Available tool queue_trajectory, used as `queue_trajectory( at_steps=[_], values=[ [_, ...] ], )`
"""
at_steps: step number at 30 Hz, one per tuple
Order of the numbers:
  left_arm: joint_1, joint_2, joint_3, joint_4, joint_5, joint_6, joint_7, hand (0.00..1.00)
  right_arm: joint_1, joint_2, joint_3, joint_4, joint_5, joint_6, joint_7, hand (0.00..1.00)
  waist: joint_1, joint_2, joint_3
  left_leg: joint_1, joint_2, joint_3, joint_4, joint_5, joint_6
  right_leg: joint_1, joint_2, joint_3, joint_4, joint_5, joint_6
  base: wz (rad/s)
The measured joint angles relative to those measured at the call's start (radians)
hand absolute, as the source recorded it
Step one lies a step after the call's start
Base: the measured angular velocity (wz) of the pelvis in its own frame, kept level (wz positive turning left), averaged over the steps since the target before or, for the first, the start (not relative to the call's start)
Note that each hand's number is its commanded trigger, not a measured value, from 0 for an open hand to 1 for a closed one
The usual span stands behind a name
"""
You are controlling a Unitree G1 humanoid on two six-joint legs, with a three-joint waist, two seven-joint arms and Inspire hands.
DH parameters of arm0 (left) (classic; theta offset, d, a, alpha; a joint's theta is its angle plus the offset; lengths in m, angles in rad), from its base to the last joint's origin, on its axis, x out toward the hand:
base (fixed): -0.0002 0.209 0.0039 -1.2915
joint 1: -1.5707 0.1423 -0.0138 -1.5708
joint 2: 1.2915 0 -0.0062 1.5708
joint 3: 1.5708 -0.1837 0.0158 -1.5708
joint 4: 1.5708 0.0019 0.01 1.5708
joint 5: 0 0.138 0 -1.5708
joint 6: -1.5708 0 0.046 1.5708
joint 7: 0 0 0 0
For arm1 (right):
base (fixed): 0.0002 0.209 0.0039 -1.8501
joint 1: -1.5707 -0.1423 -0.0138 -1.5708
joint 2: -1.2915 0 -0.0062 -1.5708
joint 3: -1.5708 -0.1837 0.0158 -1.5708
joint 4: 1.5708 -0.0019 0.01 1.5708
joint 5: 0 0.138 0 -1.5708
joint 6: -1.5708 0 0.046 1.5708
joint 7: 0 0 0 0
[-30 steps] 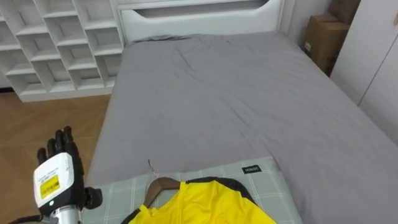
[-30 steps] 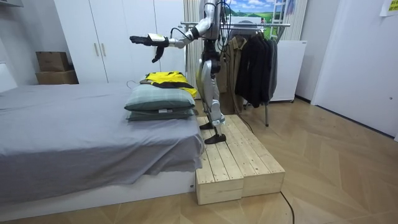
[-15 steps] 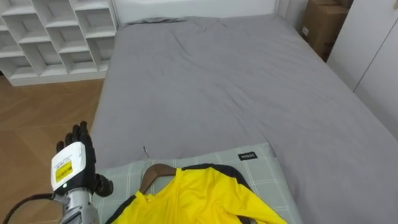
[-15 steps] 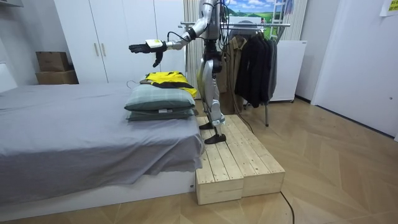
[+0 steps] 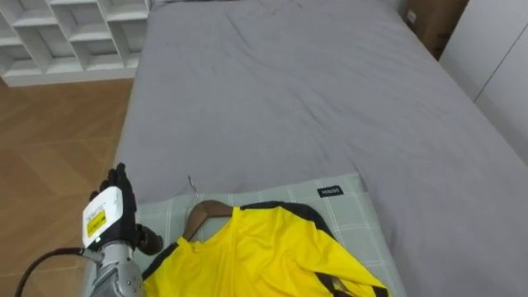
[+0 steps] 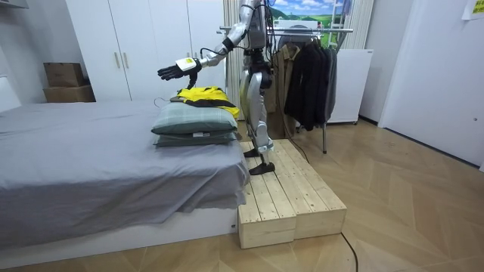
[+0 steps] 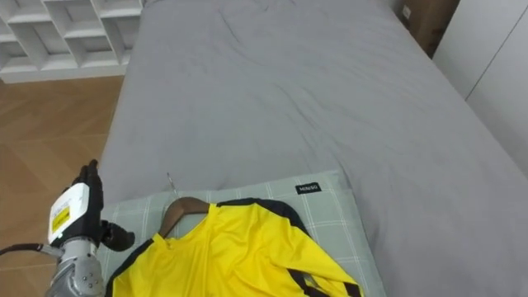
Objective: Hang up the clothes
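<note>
You have the yellow shirt point(image 5: 264, 256) lying flat on the checked pillow point(image 5: 351, 216) at the near end of the grey bed point(image 5: 289, 91). It has black trim at the shoulders and sleeves. Its neck sits on a wooden hanger point(image 5: 206, 216), whose thin metal hook point(image 5: 191, 183) points up the bed. Your left robot hand point(image 5: 111, 208) hovers just left of the hanger with its fingers straight, holding nothing.

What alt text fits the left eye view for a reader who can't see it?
A yellow shirt on a wooden hanger lies on a checked pillow at the near end of the grey bed; the left hand hovers open at its left.
</note>
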Motion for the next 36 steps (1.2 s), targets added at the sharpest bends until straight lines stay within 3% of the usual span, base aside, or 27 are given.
queue_trajectory(
  at_steps=[12, 18, 24, 36],
  values=[
    [-0.059, 0.015, -0.002, 0.042, -0.040, -0.034, -0.005, 0.00, -0.035, 0.001, 0.061, 0.011, 0.064, -0.011, -0.009, 0.00, -0.006, -0.004, 0.0098, -0.067, 0.006, 0.001, 0.033, 0.000, 0.000, -0.072, 0.000, 0.000, 0.040, 0.001, -0.002, 0.00],
    [-0.088, 0.025, -0.020, 0.070, -0.119, -0.036, -0.015, 0.00, -0.063, 0.010, 0.070, 0.016, 0.090, -0.011, -0.016, 0.00, -0.018, -0.016, 0.0254, -0.120, 0.010, 0.004, 0.053, 0.004, 0.002, -0.128, 0.000, 0.003, 0.074, -0.001, -0.006, 0.00],
    [-0.102, 0.026, -0.038, 0.116, -0.120, -0.037, -0.077, 0.00, -0.091, 0.016, 0.070, 0.024, 0.089, -0.013, -0.017, 0.00, -0.035, -0.016, 0.0263, -0.149, 0.012, 0.027, 0.056, 0.007, 0.006, -0.159, -0.003, 0.013, 0.089, -0.005, -0.009, -0.01],
    [-0.110, 0.017, -0.045, 0.139, -0.159, -0.038, -0.191, 0.00, -0.111, 0.016, 0.075, 0.024, 0.096, -0.034, -0.011, 0.00, -0.035, -0.007, 0.0306, -0.158, 0.015, 0.032, 0.069, 0.008, 0.007, -0.178, -0.004, 0.018, 0.106, -0.005, -0.009, -0.01]
  ],
)
